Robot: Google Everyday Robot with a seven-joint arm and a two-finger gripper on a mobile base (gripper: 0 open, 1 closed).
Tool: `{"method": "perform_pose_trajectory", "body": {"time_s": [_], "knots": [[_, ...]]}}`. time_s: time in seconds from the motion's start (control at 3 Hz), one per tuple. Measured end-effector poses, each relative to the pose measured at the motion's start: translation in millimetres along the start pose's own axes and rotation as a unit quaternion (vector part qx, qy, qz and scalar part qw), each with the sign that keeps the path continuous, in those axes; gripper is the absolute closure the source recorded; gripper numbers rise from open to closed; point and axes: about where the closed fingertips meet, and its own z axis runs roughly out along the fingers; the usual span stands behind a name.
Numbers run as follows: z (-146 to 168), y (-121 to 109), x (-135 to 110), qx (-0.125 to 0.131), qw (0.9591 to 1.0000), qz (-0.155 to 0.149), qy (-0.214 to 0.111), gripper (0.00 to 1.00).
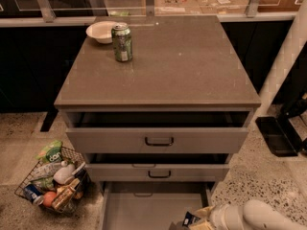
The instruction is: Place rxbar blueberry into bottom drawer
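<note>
The bottom drawer (pixel 139 210) is pulled out at the foot of the grey cabinet, and its plain grey floor shows. My gripper (pixel 195 220) comes in from the lower right on a white arm (pixel 259 217) and hangs over the drawer's right front part. It is shut on the rxbar blueberry (pixel 190 219), a small dark blue wrapper with pale marks, held above the drawer floor. The frame's lower edge cuts off part of the gripper.
The two upper drawers (pixel 158 140) with black handles stand partly open above the bottom one. A green can (pixel 122 42) and a white bowl (pixel 100 31) sit on the cabinet top. A wire basket (pixel 53 181) of groceries stands on the floor at left. A black object (pixel 276 135) lies at right.
</note>
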Motion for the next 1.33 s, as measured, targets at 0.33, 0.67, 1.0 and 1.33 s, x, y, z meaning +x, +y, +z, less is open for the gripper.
{"method": "perform_pose_trajectory", "body": {"time_s": [0.33,0.67,1.0,1.33], "knots": [[60,-7,11,-0.043,0.9985,-0.018,-0.03,1.0],[111,1,24,-0.083,0.9941,-0.04,-0.058,1.0],[143,8,34,-0.105,0.9902,-0.058,-0.07,1.0],[162,17,39,-0.115,0.9876,-0.079,-0.072,1.0]]}}
